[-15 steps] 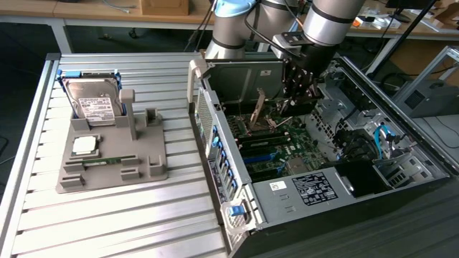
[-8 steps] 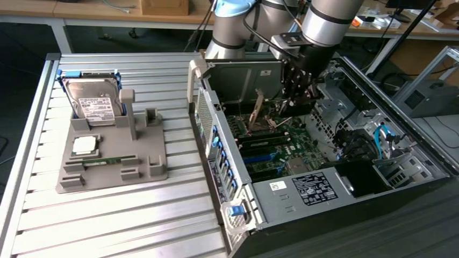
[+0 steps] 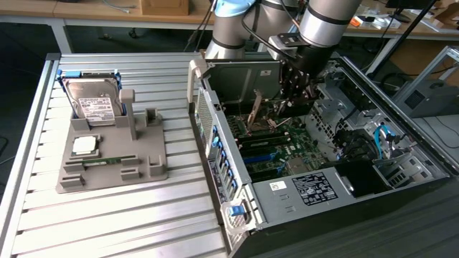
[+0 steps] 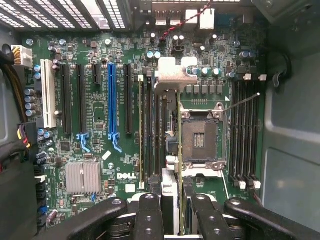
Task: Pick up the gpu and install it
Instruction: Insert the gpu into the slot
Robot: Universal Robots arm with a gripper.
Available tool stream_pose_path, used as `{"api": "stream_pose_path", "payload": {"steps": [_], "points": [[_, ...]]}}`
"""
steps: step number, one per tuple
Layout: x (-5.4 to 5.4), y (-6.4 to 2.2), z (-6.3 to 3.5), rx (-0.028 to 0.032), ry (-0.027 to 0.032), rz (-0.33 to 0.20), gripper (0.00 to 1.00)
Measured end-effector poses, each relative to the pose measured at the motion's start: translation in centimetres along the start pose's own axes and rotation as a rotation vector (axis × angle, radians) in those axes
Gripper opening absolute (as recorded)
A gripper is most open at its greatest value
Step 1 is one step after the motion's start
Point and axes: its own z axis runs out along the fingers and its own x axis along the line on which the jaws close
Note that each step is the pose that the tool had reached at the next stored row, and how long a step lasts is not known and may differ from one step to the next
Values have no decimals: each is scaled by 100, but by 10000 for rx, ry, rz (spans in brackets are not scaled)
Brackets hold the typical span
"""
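From the exterior view I see the tool [image 3: 295,105] down inside the open computer case [image 3: 401,145], closed partway on the gpu [image 3: 255,110], which it carries edge-down above the motherboard [image 3: 276,156]. Out on the table [image 3: 107,215] the gray holder [image 3: 107,161] has the hard drive [image 3: 93,102] and the green memory stick [image 3: 107,159] in their places.

In the wrist view the tool [image 4: 179,210] pinches the gpu [image 4: 172,130] between its fingers [image 4: 149,215], and I look along the card's thin edge. It hangs over the processor socket [image 4: 199,134] and the black slots beside it, while the blue slot [image 4: 111,100] sits well off to one side.

My worry is alignment: if the card comes down here, I judge its edge could strike the socket and bend pins, or twist in the tool's grip.
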Motion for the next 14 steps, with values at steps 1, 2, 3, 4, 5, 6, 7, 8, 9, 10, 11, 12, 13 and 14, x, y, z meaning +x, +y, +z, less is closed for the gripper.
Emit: {"api": "stream_pose_path", "payload": {"steps": [1,2,3,4,5,6,7,8,9,10,11,12,13,14], "points": [[0,6,1,0,0,0,27],[0,12,3,0,0,0,27],[0,18,4,0,0,0,27],[0,25,6,0,0,0,27],[1,31,7,0,0,-1,27],[1,35,9,0,0,0,27],[1,41,11,0,0,0,27],[1,45,12,0,0,-1,27],[1,51,13,0,0,-1,27],[1,56,15,0,0,0,27],[1,61,16,0,0,0,27],[1,65,18,0,0,0,27],[2,69,19,0,0,0,27],[2,72,20,0,0,0,27]]}}
